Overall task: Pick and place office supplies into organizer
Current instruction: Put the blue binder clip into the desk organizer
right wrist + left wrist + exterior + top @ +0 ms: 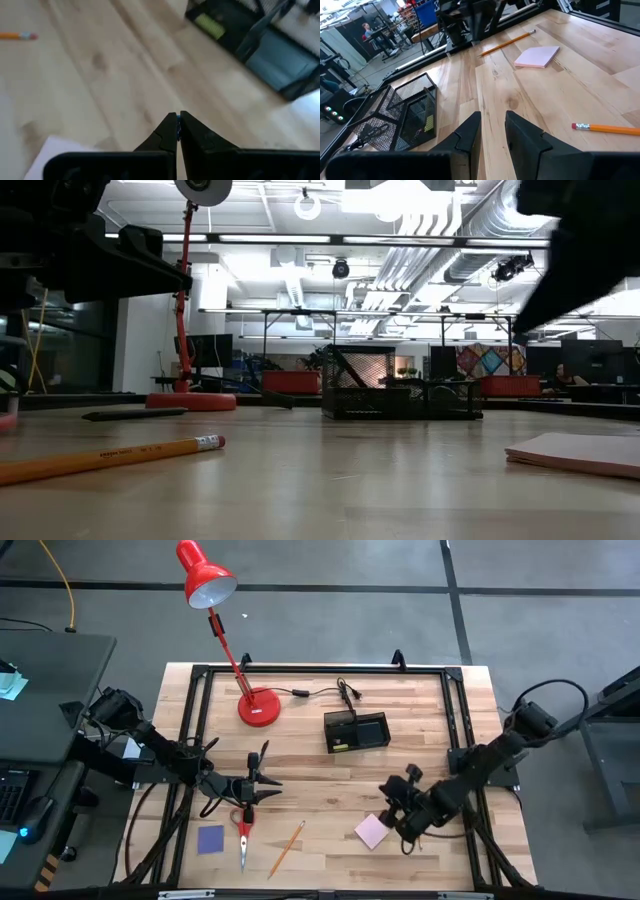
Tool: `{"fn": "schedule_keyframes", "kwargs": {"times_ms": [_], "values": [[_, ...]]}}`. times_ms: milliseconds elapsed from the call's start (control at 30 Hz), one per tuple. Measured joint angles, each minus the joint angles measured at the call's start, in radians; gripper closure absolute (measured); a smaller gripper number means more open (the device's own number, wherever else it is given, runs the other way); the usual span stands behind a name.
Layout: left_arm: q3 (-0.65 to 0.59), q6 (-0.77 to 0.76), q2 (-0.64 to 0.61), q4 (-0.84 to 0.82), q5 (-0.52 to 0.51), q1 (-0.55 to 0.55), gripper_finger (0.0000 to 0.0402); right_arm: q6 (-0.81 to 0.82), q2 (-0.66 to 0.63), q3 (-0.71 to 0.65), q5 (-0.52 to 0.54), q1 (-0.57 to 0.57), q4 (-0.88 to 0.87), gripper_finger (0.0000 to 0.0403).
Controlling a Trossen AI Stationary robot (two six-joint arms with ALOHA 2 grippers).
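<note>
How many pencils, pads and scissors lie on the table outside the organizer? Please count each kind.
Pencils: 2
Pads: 2, pink pad and blue pad
Scissors: 1
Total: 5

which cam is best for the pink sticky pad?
Left wrist view: the pink sticky pad shows whole, unobstructed, beside a pencil. High view shows it small, by the right hand. Low view catches only its edge; right wrist view, a corner.
</note>
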Motion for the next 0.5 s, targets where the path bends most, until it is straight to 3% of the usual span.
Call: {"fn": "schedule_keyframes", "kwargs": {"times_ms": [267,500], "values": [[0.0,0.0,0.0,-0.005,0.0,0.0,0.0323,-0.311,-0.001,0.0,0.007,-0.132,0.19,0.0403],[0.0,0.0,0.0,-0.016,0.0,0.0,0.0323,-0.555,-0.001,0.0,-0.117,-0.248,0.406,0.0403]]}}
